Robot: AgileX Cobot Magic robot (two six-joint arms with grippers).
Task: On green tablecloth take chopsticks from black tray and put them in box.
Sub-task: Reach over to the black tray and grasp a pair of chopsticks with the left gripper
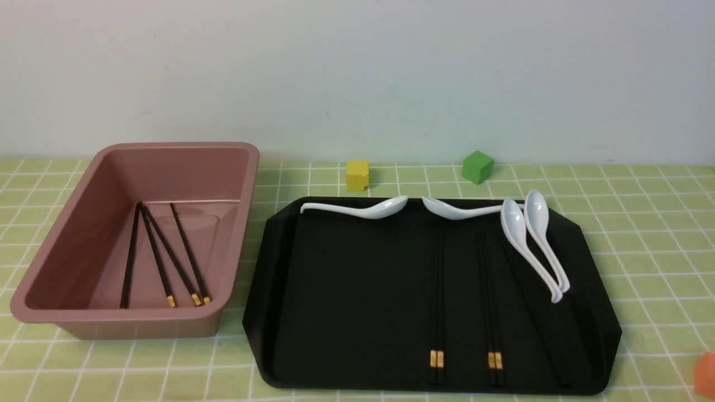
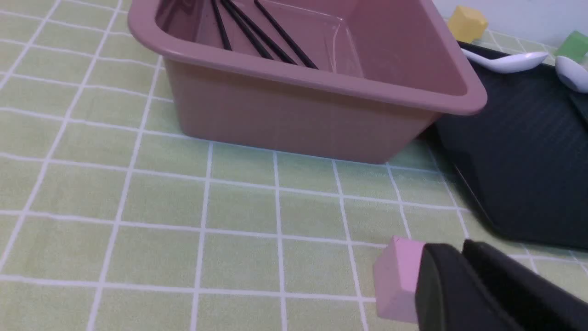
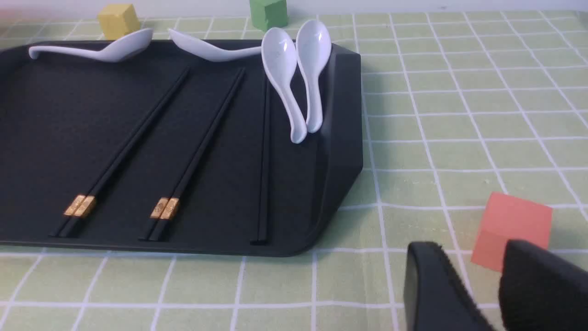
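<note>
Front view: we see four thin black chopsticks [image 1: 156, 257] in the dusty-pink plastic box [image 1: 111, 329], at nine o'clock from the matte black tray [image 1: 346, 290] bearing more pairs [image 1: 437, 301]. Left wrist: our left hand [image 2: 457, 250] is clenched, empty. Right wrist: our right hand [image 3: 475, 257] is released.

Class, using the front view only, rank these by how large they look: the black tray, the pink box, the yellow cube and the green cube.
1. Black tray, largest.
2. Pink box.
3. Yellow cube and green cube: too alike to rank. Both sit farthest from the camera, which may shrink them.
</note>
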